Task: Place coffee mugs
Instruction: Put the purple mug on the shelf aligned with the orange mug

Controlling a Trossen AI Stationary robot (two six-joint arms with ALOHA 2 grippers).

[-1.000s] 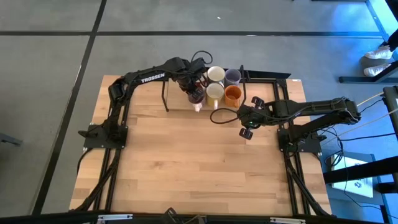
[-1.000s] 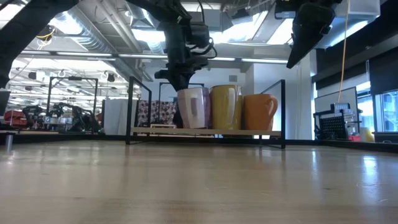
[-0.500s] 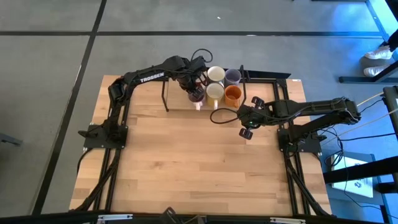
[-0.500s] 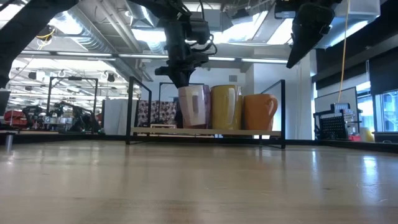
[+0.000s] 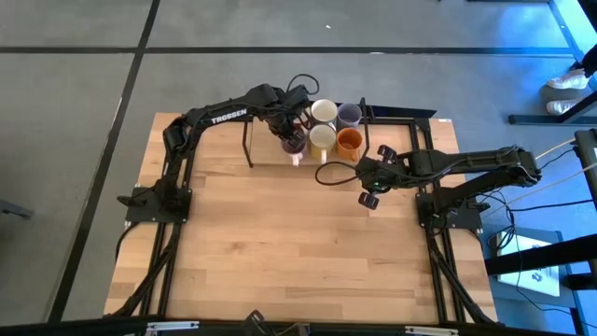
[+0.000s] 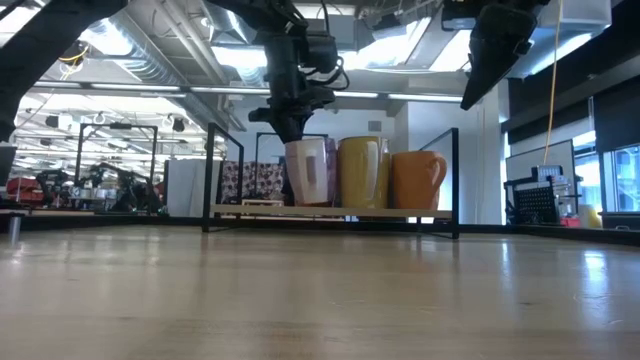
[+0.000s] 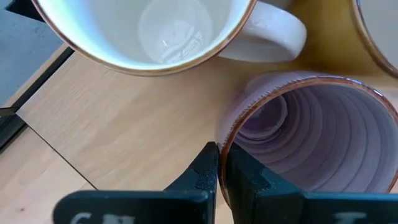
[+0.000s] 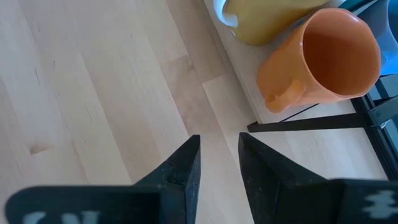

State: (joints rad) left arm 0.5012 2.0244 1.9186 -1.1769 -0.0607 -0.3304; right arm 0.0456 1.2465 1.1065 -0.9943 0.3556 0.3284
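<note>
Left gripper [image 5: 293, 140] at the rack [image 6: 330, 211], roughly twelve o'clock on the table [image 5: 280, 243], fingers pinched shut on the rim of the purple-lined mug [image 7: 311, 143]: one finger inside the wall, one outside, per the left wrist view. Mug upright, mouth up, long axis vertical, directly beneath the jaws. Base at or just above the rack board in the low view; contact cannot be confirmed.

Neighbours tight. Yellowish cream mug [image 6: 363, 172] touching or just beside at three o'clock of the held mug; orange mug [image 8: 323, 59] next along, handle facing front right. White mug [image 7: 143, 31] just behind at twelve o'clock, handle swung toward the held one. Lavender mug [image 5: 349, 114] in the back row at the far right.

Right gripper [image 8: 217, 162] hanging clear over bare table at about four o'clock of the rack, fingers slightly parted, empty, well apart from the mugs.

Judgement: placement near complete; release pending. Open room lies straight up and toward six and nine o'clock. Risk: inner finger dragging the wall on withdrawal, or nudging the white mug's handle.
</note>
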